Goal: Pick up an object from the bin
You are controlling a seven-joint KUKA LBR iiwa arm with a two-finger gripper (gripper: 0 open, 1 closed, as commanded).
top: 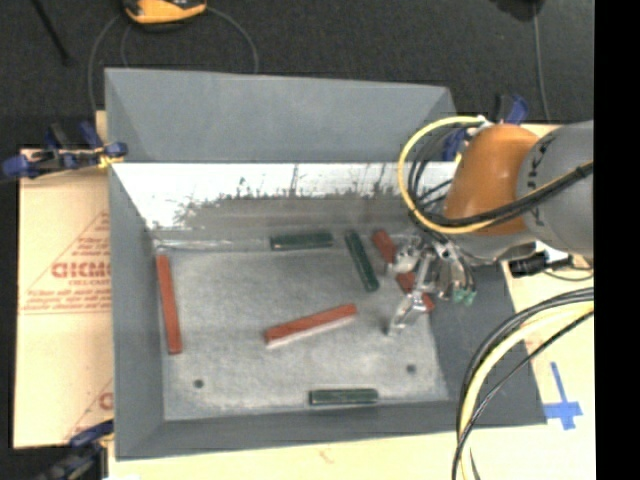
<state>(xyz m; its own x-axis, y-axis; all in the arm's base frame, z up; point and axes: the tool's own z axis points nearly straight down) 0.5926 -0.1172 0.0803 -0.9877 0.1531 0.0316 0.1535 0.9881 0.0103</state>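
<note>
My gripper [403,290] is low at the right side of the bin, close to the right wall, with its fingers [400,318] apart. A short red stick [383,245] lies aslant under it, partly hidden, and a bit of red shows between the fingers. Just left of the gripper lies a dark green stick [362,260], tilted. A longer red bar with a pale edge [310,325] lies on the floor to the gripper's lower left.
Another dark green stick [301,239] lies along the back wall. A third green stick [343,397] rests by the front wall, and a long red bar [168,303] lies along the left wall. The arm with its orange cover and cables overhangs the right rim.
</note>
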